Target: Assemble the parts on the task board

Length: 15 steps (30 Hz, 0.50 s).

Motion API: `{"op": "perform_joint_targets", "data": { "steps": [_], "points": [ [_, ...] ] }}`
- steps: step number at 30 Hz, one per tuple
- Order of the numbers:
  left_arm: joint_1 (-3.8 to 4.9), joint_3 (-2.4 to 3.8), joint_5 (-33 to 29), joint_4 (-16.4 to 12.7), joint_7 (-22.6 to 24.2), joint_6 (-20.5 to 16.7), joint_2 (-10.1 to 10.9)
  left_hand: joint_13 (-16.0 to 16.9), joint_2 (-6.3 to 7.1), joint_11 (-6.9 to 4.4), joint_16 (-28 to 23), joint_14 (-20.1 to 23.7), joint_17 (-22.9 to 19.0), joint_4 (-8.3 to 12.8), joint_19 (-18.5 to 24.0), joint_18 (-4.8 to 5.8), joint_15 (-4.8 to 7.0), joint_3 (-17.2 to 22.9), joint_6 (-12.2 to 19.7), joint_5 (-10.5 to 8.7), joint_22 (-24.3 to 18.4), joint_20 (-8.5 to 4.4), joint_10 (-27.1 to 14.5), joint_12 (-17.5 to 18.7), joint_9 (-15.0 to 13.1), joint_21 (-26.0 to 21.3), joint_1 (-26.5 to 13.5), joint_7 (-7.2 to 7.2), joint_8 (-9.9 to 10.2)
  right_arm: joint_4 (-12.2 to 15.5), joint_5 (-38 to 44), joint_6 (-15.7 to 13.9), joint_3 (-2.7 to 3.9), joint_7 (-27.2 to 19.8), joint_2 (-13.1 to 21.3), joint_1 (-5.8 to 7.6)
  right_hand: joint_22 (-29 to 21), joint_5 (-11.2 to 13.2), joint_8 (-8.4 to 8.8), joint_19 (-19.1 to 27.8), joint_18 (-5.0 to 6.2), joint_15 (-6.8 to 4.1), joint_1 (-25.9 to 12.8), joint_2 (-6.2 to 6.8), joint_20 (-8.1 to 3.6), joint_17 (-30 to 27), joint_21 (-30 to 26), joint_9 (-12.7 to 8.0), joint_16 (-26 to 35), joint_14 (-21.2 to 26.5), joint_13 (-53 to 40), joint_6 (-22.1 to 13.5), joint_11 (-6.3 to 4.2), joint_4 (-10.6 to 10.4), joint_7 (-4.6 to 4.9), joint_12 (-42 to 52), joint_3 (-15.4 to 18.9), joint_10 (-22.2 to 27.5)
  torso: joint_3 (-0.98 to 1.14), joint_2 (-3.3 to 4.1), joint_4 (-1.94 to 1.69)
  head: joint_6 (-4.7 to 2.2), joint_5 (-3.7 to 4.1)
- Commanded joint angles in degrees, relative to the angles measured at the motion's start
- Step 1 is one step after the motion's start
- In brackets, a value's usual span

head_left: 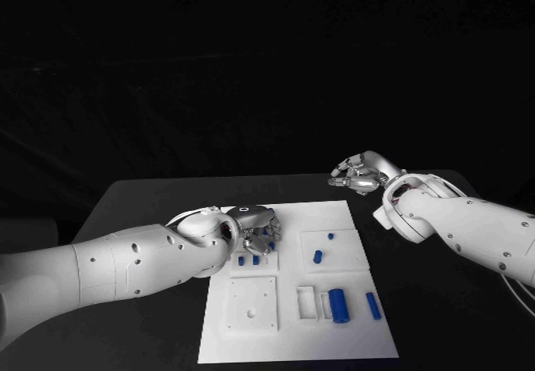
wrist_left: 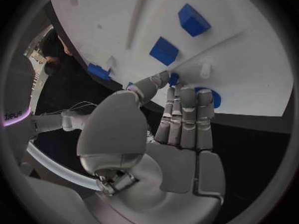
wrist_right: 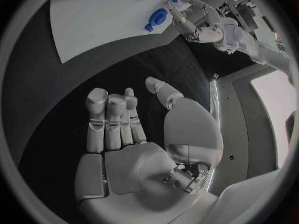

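Head view: the white task board [head_left: 292,309] lies mid-table. Blue parts [head_left: 338,304] sit in its recesses at the right; two small ones [head_left: 247,260] stand just beside the left hand [head_left: 254,229], which hovers at the board's upper left corner, fingers curled down; whether it holds anything cannot be told. The right hand [head_left: 359,176] hangs off the board beyond its far right corner, over bare black table [head_left: 156,197].

Left wrist view: the fingers [wrist_left: 187,115] lie together, tips near a blue part [wrist_left: 214,97] at the board edge.

Right wrist view: the right hand [wrist_right: 134,134] is empty, fingers apart, above bare table.
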State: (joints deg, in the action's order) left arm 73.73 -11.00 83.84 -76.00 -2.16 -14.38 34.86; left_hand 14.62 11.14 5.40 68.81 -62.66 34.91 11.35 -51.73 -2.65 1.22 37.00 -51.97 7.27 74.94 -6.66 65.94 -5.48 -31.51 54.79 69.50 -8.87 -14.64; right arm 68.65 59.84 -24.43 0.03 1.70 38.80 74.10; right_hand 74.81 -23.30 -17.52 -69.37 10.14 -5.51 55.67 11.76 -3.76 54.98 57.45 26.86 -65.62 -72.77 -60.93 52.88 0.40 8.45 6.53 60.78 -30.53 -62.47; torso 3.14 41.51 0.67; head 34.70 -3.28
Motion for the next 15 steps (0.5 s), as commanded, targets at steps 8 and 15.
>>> {"op": "perform_joint_targets", "data": {
  "steps": [8, 15],
  "points": [
    [-0.03, 0.0, 0.2, 0.2, 0.3, 0.3, -0.2, -0.1, -0.96, -0.03, 0.7, -0.4, 0.0, -0.1, -0.3, -4.12, -0.13, 0.4, -0.4, 0.08, 0.9, 0.02, 0.8, 0.2, 0.2, 0.4, 0.6, 0.39, -0.1, 0.2, 0.1, 0.8, 0.02, -0.6, 0.1, -0.02, 0.1, -0.3, 0.17, 0.0, 4.86, -0.29, -0.2, -0.46, -0.35, 0.1, -0.3, 0.1, 0.4, -0.3, 0.1, 0.1, 0.06, 0.0, 0.43, 0.3, 0.2, 0.5, 0.04, -0.01, -0.04, 0.04, 0.13],
    [-0.03, 0.0, 0.4, 0.3, -0.4, 2.5, -0.3, 0.2, -1.64, -0.49, 1.2, -0.6, 0.0, 0.0, -0.5, -4.12, 0.31, 0.4, -1.6, 0.0, 1.0, -0.23, 2.6, -0.3, 0.2, 0.8, 0.7, 0.85, -0.7, 0.2, 0.1, 1.1, 0.02, -0.7, 0.1, -0.02, 0.1, -0.3, 0.17, 0.0, 4.86, -0.29, -0.2, -0.48, -0.35, 0.1, -0.3, 0.1, 0.4, -0.3, 0.1, 0.1, 0.06, 0.0, 0.43, 0.3, 0.3, 0.4, 0.02, -0.02, 0.0, 0.05, 0.15]
  ]
}}
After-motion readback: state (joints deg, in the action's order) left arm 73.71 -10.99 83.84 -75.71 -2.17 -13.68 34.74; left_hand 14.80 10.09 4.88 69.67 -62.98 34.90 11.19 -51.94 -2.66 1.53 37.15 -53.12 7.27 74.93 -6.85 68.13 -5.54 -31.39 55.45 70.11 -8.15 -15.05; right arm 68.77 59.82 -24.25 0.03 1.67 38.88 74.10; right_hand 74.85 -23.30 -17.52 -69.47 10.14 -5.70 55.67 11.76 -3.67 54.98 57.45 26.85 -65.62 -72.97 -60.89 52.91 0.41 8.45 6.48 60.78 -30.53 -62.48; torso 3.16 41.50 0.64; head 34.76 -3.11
